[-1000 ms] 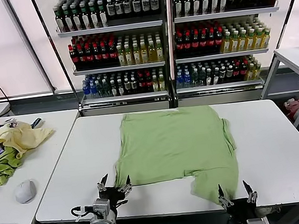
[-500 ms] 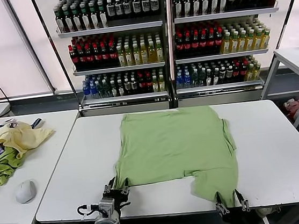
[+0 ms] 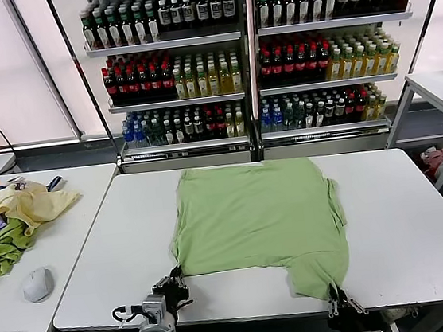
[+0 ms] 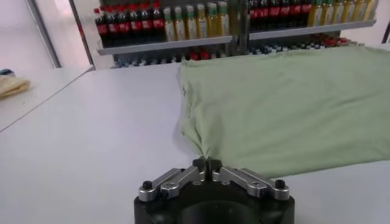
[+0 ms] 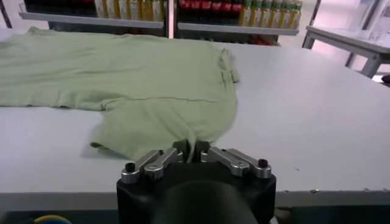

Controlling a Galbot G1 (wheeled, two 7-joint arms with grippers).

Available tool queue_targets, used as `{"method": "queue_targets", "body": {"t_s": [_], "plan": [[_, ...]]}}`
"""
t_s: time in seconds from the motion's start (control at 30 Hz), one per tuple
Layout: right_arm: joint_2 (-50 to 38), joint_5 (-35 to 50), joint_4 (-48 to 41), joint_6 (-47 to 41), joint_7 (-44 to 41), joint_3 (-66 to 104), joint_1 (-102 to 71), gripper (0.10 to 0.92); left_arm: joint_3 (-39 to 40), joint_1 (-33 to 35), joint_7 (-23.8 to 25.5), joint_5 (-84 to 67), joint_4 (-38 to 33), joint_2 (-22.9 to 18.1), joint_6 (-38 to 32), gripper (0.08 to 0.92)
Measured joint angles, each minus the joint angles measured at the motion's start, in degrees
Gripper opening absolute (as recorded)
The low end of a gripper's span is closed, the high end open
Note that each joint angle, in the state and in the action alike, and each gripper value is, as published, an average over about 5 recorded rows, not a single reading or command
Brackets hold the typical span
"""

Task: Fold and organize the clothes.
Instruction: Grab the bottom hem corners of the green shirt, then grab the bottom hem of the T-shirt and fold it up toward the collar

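Where both pincers stood open and short of the cloth a second ago, the left pincer [image 4: 207,163] is now clamped on the near left corner of the polo shirt [image 3: 255,218], and the right pincer [image 5: 190,146] is pinched on the near right sleeve hem. The shirt lies flat in the middle of the white bench [image 3: 419,215], plain side up, pulled a little straighter along its near edge. I judge the grasp done and the fold ready to begin. No print or writing shows on the shirt; the labels on the shelved bottles [image 3: 249,59] are too small to read.
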Motion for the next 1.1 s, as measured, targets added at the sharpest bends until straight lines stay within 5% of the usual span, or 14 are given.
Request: {"method": "queue_targets", "body": {"t_s": [0.57,1.1], "plan": [[-5.6,5.3,1.2,2.3,-1.0,4.4,9.0,0.130,-0.6,-2.6,2.8,-6.3,-5.6,1.8,-5.5,0.098],[-10.8,8.0,-9.6,1.3,-1.4,2.6,25.6,0.130,2.1,-13.6,2.5,-8.9,1.4,2.1,-7.1,0.098]]}}
